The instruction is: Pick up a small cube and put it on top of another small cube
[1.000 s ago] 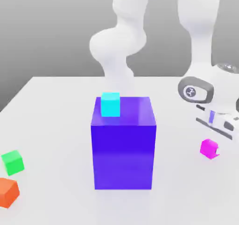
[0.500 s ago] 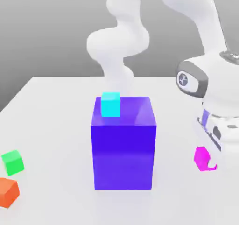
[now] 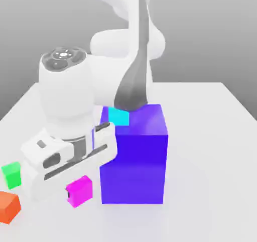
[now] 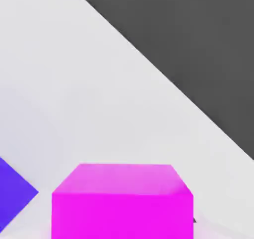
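The small magenta cube (image 3: 79, 191) hangs under my gripper (image 3: 77, 182), which is shut on it, low over the table by the big blue-violet block's (image 3: 134, 158) front corner on the exterior view's left. The white hand (image 3: 65, 158) hides the fingers from the exterior view. In the hand view the magenta cube (image 4: 121, 201) looms very close, with a corner of the blue-violet block (image 4: 12, 196) beside it. A cyan cube (image 3: 119, 116) rests on top of the block, partly behind my arm.
A green cube (image 3: 11, 174) and an orange cube (image 3: 7, 207) lie on the white table (image 3: 201, 186) at the exterior view's left edge, close to my hand. The arm's links rise behind the block.
My hand has swung from the exterior view's right side, across the front of the block, to its left. The magenta cube left its spot on the table and travelled with it.
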